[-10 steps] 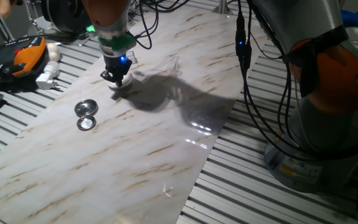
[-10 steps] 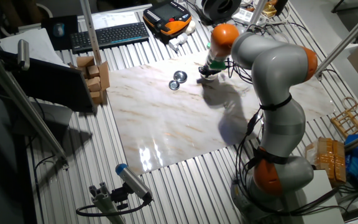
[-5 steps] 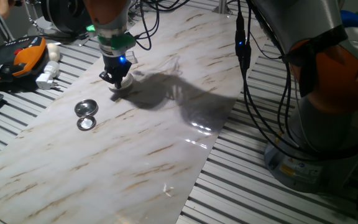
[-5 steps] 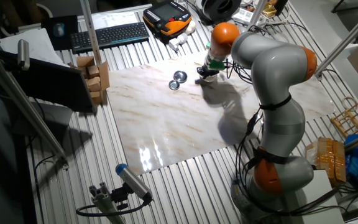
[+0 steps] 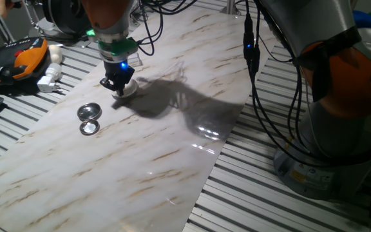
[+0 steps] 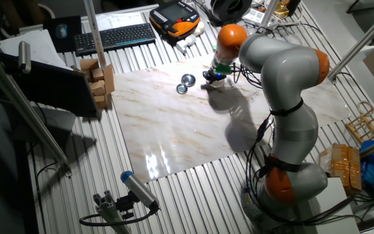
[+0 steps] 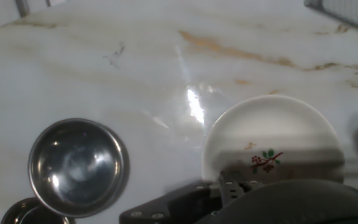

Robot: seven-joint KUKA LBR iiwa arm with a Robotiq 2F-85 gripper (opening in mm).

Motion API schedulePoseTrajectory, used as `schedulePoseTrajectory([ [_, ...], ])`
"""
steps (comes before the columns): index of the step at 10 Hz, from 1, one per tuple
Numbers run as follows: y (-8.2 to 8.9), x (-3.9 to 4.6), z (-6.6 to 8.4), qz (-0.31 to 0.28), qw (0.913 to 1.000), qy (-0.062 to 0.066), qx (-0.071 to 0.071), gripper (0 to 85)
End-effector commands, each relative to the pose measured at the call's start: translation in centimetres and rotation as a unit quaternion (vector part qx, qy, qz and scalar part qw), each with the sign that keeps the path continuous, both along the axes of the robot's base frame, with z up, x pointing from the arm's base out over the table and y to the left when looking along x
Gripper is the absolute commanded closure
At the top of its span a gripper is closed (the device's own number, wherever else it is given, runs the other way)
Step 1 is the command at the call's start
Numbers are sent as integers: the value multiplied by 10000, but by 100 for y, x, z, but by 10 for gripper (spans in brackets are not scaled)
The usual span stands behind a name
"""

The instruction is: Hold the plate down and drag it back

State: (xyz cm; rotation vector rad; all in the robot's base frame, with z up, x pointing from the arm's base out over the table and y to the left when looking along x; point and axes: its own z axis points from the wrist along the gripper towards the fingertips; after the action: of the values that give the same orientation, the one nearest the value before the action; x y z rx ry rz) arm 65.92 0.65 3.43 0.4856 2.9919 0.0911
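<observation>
The plate is a small white dish with a tiny red and green sprig painted near its centre. It lies flat on the marble-patterned board. My gripper stands straight down on the plate and looks shut, its tip pressing on the dish. In the hand view the dark gripper covers the plate's near rim. From the other fixed view the gripper hides most of the plate.
Two shiny metal discs lie just left of the plate, the larger disc close beside it. A white plug and an orange-black pendant lie off the board's far left. The robot's cables hang at the right.
The gripper has shifted a little to the left, towards the metal discs, and the plate has slid along under it. The discs have stayed put.
</observation>
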Motion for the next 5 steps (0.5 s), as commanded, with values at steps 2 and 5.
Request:
schedulePoseTrajectory([
  [2,65,-36,-32,-41,10000,12,42,850],
  [5,124,-48,-26,-77,9999,37,92,850],
])
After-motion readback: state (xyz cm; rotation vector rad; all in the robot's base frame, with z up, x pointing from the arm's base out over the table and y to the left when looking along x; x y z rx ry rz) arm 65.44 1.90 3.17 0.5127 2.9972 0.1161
